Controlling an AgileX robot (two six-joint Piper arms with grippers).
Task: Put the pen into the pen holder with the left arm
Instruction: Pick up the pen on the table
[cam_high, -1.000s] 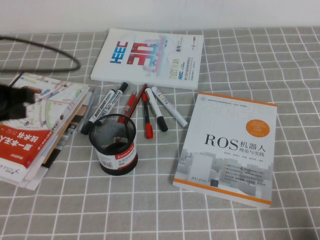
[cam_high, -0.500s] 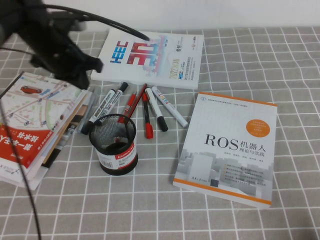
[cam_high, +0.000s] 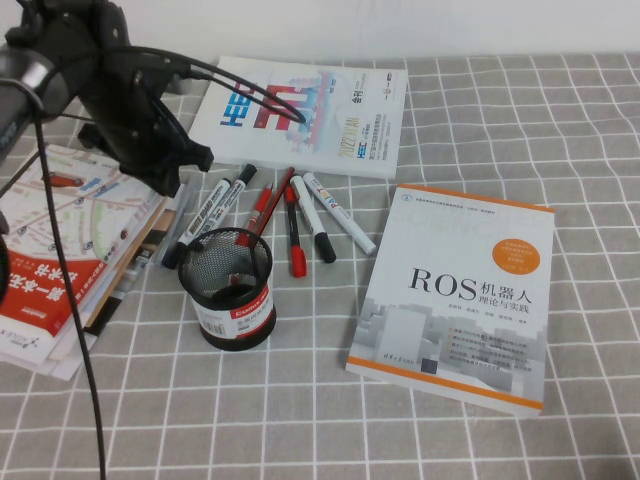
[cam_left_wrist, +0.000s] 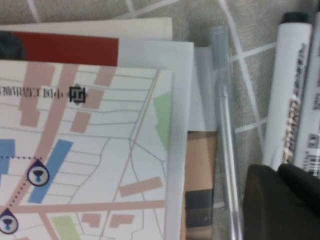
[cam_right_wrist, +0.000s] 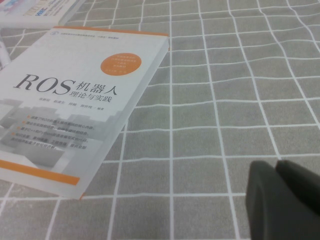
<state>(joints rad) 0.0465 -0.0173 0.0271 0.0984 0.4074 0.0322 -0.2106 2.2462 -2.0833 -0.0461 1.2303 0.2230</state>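
Observation:
The slim silver-grey pen (cam_high: 177, 218) lies on the cloth between the stack of booklets and the black-capped markers. In the left wrist view the pen (cam_left_wrist: 226, 135) runs along the booklets' edge. The black mesh pen holder (cam_high: 228, 290) stands upright in front of the pens, with no pen in it. My left gripper (cam_high: 188, 160) hangs just above the far end of the pen; in the left wrist view the gripper (cam_left_wrist: 277, 171) is shut and empty, beside the pen. My right gripper (cam_right_wrist: 276, 166) is shut and empty over bare cloth; it is out of the high view.
A stack of booklets (cam_high: 70, 250) lies at the left. White markers (cam_high: 222, 205) and red pens (cam_high: 292, 235) lie behind the holder. A white magazine (cam_high: 300, 115) is at the back and the ROS book (cam_high: 455, 295) at the right. A black cable (cam_high: 60, 330) hangs at the left.
My left arm has swung in from the left edge and now stands over the booklets' far corner, its gripper lowered a little toward the pen. Nothing on the table has moved.

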